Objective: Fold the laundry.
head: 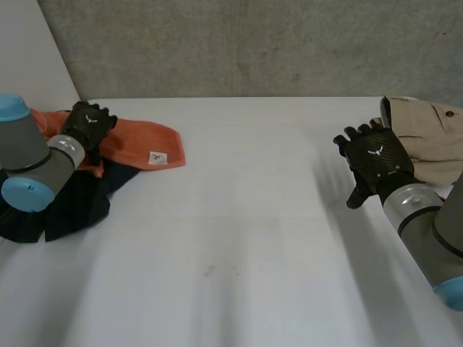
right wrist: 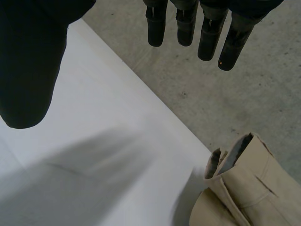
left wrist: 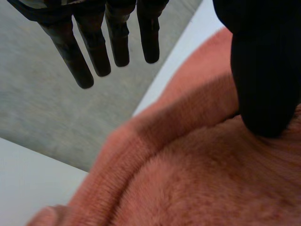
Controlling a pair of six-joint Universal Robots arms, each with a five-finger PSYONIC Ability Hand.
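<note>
White table (head: 239, 238) meets grey wall (head: 253, 43); left robot hand (head: 88, 124), right robot hand (head: 375, 160) both spread.

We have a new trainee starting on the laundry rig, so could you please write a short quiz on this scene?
1. True or false: the right hand is open and holds nothing.
2. Which cloth lies under the left hand? A) orange cloth B) dark cloth C) beige garment
3. What small thing sits at the orange cloth's near corner?
Key: 1 true; 2 A; 3 a white label.
</note>
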